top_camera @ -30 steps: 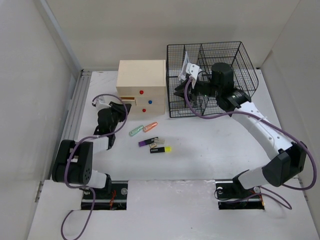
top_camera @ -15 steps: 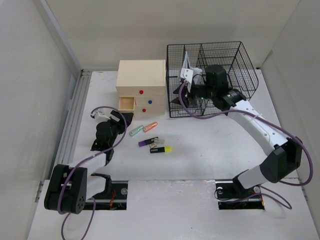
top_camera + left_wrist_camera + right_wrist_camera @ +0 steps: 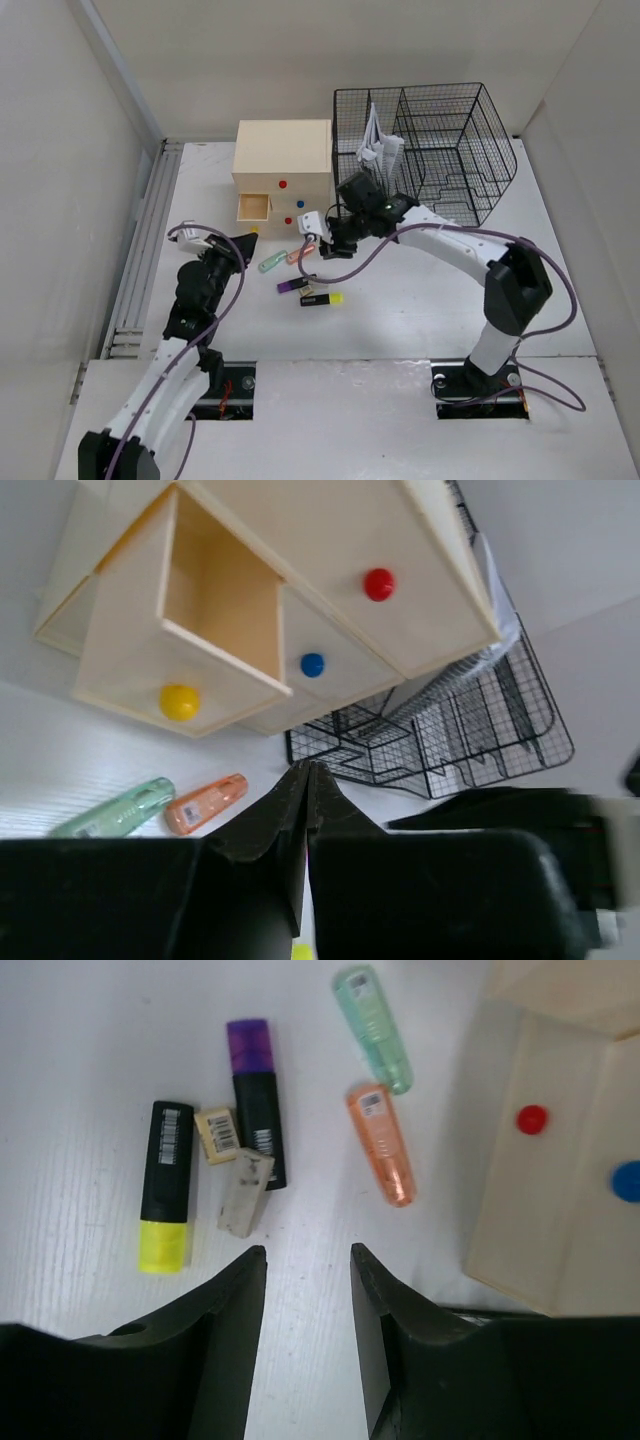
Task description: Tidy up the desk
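Top external view: the desk (image 3: 420, 300) fills the frame beneath both arms; its long axis seems to run left to right; the metal rail (image 3: 145, 250) on its left edge points away from the bases

Done: white items (image 3: 378, 140) stand in the wire organizer (image 3: 450, 130) at the back right; one drawer (image 3: 215, 600) of the wooden box (image 3: 283, 150) is pulled out and looks empty

Remaining: green tube (image 3: 372, 1028), orange tube (image 3: 381, 1142), purple marker (image 3: 256, 1100), yellow highlighter (image 3: 166, 1185) and two erasers (image 3: 245, 1192) lie loose mid-desk, in front of the box; most of the tidying seems ahead

Left gripper (image 3: 305, 780): jaws pressed together; holding nothing; near the open drawer

Right gripper (image 3: 305, 1255): jaws partly apart; empty; hovering above the loose pieces
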You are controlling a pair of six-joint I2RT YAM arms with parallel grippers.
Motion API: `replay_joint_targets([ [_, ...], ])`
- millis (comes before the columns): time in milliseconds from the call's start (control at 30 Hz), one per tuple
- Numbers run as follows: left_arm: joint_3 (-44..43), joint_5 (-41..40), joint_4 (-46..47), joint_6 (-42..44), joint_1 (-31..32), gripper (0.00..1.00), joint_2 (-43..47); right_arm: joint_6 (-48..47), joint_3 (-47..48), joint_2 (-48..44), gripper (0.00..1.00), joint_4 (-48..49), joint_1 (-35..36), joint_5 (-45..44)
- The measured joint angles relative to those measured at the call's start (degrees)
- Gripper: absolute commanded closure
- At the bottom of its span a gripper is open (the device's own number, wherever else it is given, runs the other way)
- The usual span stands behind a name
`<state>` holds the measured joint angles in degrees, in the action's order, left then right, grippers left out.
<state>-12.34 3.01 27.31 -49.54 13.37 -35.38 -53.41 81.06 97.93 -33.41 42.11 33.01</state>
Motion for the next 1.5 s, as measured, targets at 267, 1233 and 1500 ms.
replay_joint_targets([
  [267, -16.37, -1.49, -19.47, 4.59, 1.95, 0.82, 8.59, -1.86, 0.04, 8.37, 0.53, -2.43, 3.50, -5.95],
  [1233, -29.31, -0.26, -37.03, 27.69, 1.60, 0.19, 9.46, 2.01, 4.35, 17.81, 1.00, -5.22, 8.59, -15.41],
  [1500, -29.31, -0.68, -37.03, 27.89, 1.57, 0.19, 9.79, 3.30, 6.16, 16.81, 1.00, -5.25, 8.59, -17.27],
])
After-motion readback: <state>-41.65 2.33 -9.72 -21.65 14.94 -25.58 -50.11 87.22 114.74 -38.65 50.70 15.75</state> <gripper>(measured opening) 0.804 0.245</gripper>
